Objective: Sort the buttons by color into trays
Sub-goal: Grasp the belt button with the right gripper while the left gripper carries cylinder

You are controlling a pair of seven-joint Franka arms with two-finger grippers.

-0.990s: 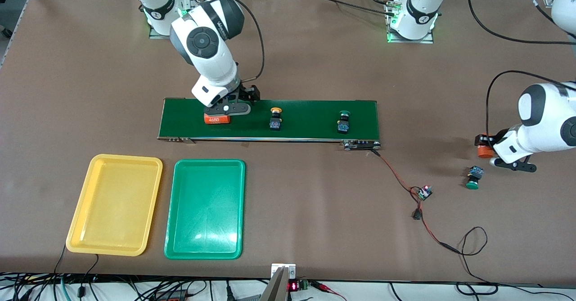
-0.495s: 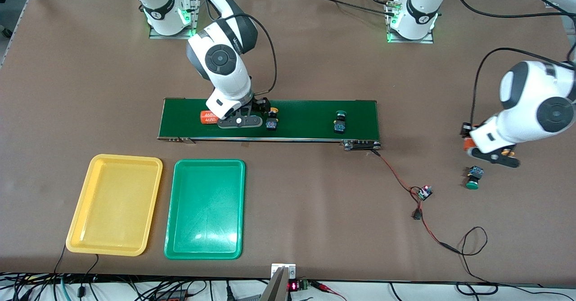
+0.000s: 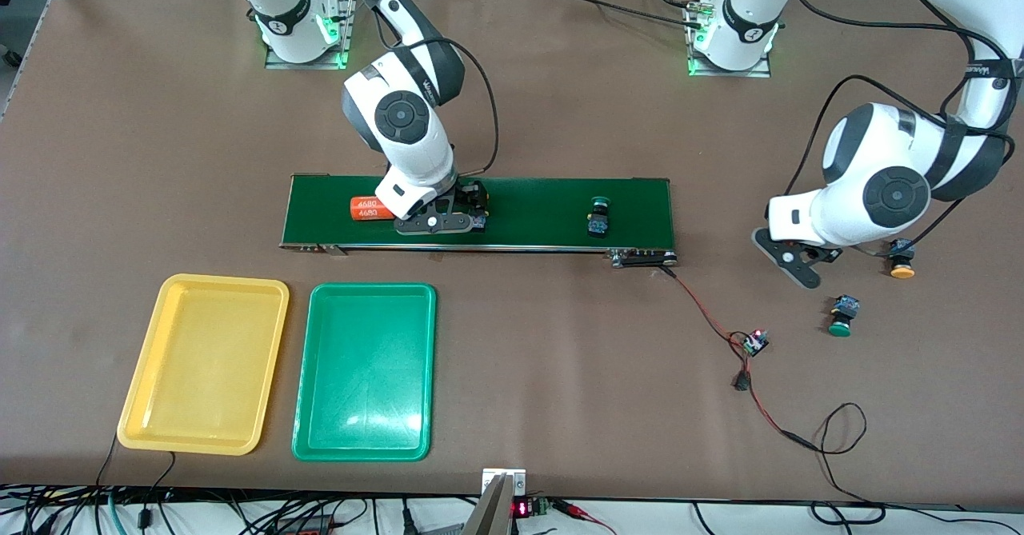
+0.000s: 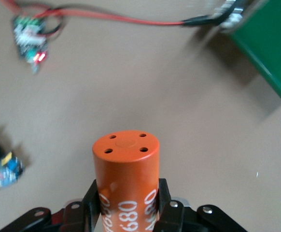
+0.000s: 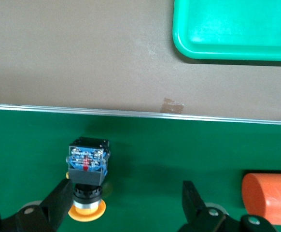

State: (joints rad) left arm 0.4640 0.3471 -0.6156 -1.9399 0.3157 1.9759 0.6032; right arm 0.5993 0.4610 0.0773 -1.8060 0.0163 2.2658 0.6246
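Front view: a matte green conveyor belt (image 3: 544, 213) carries a green-capped button (image 3: 598, 217), and 2 smooth shallow trays, yellow (image 3: 204, 362) and green (image 3: 364, 372), lie nearer the camera. Left wrist view: the left gripper (image 4: 127, 205) clamps a glossy orange cylinder (image 4: 126, 174) over bare table. Right wrist view: the right gripper (image 5: 126, 200) is spread wide over the belt, 1 finger (image 5: 58, 198) beside a yellow-capped button (image 5: 86, 181).

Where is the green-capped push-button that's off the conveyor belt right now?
The loose green-capped push-button lies on the brown table toward the left arm's end, nearer the front camera than the left gripper, beside the small circuit board.
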